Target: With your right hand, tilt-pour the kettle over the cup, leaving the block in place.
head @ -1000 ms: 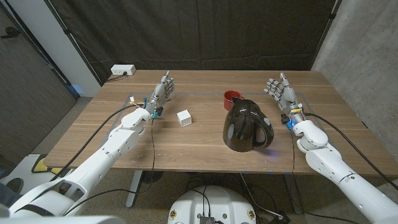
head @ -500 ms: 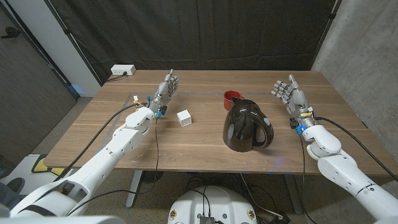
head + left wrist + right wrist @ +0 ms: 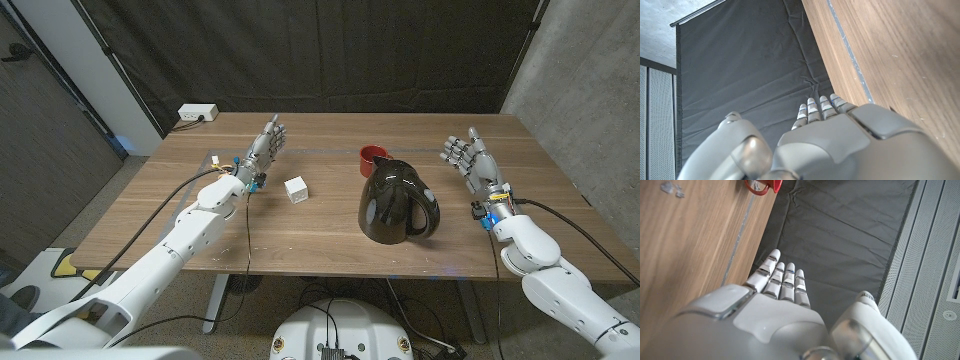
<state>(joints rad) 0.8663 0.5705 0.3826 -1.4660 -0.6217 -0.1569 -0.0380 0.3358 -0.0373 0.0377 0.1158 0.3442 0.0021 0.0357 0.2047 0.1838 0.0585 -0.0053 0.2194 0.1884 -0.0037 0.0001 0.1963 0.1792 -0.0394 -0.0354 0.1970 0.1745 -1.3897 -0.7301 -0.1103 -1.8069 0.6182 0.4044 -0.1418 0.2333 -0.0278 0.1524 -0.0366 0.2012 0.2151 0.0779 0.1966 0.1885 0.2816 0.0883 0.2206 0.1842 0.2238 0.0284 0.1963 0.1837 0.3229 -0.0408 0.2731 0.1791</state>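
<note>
A black kettle (image 3: 398, 202) stands on the wooden worktop (image 3: 300, 235), red cup (image 3: 372, 157) just behind it, white block (image 3: 295, 188) to its left. Right hand (image 3: 472, 160) and left hand (image 3: 262, 146), fingers extended, hold nothing, both well apart from the kettle.

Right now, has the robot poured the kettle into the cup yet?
Not yet. Nothing looks done: the black kettle stands upright on the table, just in front of the red cup. The right hand is open and apart from the kettle, off to its side, holding nothing. Still left: grip the kettle, tilt it over the cup. The white block sits untouched, and the left hand is open too.
</note>
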